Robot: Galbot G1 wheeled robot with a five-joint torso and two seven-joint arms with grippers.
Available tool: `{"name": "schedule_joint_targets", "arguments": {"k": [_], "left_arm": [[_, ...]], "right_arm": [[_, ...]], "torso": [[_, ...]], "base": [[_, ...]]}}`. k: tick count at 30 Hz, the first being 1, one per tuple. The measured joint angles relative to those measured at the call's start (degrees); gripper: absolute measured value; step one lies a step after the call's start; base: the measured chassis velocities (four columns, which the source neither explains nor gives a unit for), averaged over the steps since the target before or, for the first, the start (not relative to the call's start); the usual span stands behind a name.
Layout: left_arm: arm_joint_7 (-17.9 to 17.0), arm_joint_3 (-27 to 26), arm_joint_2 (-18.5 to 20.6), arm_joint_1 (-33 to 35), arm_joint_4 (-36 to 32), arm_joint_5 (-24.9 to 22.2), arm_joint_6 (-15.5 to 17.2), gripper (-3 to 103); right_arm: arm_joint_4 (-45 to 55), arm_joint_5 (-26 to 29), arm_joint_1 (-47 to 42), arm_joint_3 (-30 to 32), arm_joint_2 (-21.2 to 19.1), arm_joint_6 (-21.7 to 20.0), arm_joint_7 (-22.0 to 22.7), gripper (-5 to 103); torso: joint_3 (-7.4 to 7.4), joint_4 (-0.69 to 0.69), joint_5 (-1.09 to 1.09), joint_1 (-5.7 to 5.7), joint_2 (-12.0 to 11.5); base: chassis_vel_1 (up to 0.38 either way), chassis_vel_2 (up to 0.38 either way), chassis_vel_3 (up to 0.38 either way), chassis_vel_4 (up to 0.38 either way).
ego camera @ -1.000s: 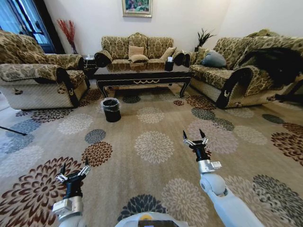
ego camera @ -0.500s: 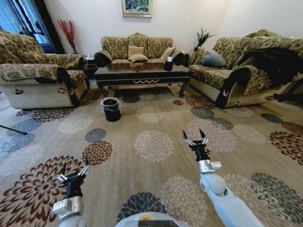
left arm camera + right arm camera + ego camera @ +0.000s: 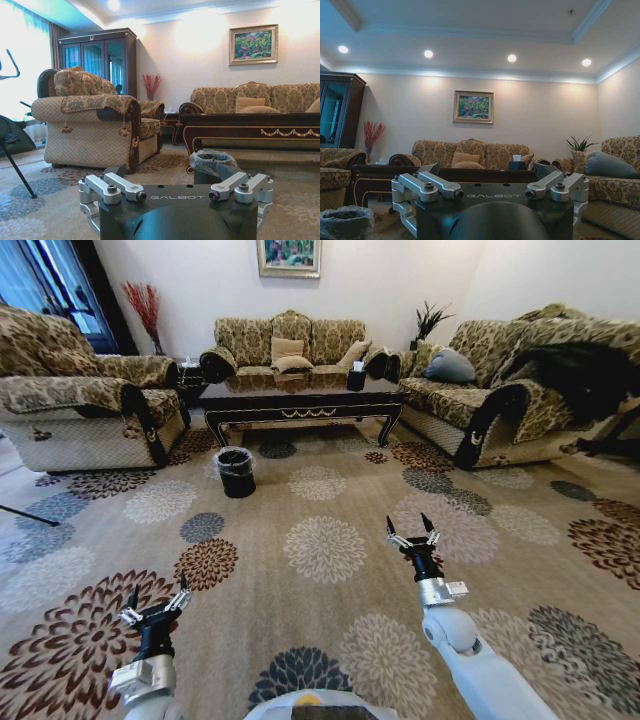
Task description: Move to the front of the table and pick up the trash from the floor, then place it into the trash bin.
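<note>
The dark wood table (image 3: 300, 400) stands across the carpet, in front of the back sofa. The black trash bin (image 3: 236, 472), lined with a grey bag, sits on the floor near the table's left front leg. I cannot make out the trash on the patterned carpet from here. My left gripper (image 3: 158, 590) hangs open low at the left, empty. My right gripper (image 3: 408, 525) is held open farther forward, also empty. In the left wrist view the open gripper (image 3: 171, 172) faces the bin (image 3: 210, 161) and table (image 3: 250, 131). The right wrist view has the gripper (image 3: 487, 170), the table (image 3: 375, 175) and the bin (image 3: 345, 222).
An armchair (image 3: 80, 405) flanks the table on the left, a sofa (image 3: 290, 345) behind and another sofa (image 3: 500, 390) on the right. A small black tissue box (image 3: 357, 378) stands on the table. Wide flowered carpet (image 3: 320, 550) lies between me and the table.
The whole head view has shifted only very slightly, so the camera barely moved. Both arms hold the same pose with open fingers.
</note>
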Motion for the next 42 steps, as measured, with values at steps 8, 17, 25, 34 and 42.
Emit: {"name": "schedule_joint_targets", "arguments": {"k": [8,17,25,34,42], "left_arm": [[0.0,0.0,0.0,0.0,0.0,0.0,0.0,100],[0.0,0.0,0.0,0.0,0.0,0.0,0.0,100],[0.0,0.0,0.0,0.0,0.0,0.0,0.0,100],[0.0,0.0,0.0,0.0,0.0,0.0,0.0,100],[0.0,0.0,0.0,0.0,0.0,0.0,0.0,100]], "right_arm": [[0.0,0.0,0.0,0.0,0.0,0.0,0.0,100],[0.0,0.0,0.0,0.0,0.0,0.0,0.0,100],[0.0,0.0,0.0,0.0,0.0,0.0,0.0,100],[0.0,0.0,0.0,0.0,0.0,0.0,0.0,100],[0.0,0.0,0.0,0.0,0.0,0.0,0.0,100]], "torso": [[1.8,0.0,0.0,0.35,2.2],[3.38,0.0,0.0,0.8,4.2],[4.96,0.0,0.0,1.23,6.2],[6.37,0.0,0.0,1.78,8.2],[7.56,0.0,0.0,2.34,9.9]], "base": [[0.0,0.0,0.0,0.0],[0.0,0.0,0.0,0.0],[0.0,0.0,0.0,0.0],[0.0,0.0,0.0,0.0],[0.0,0.0,0.0,0.0]]}}
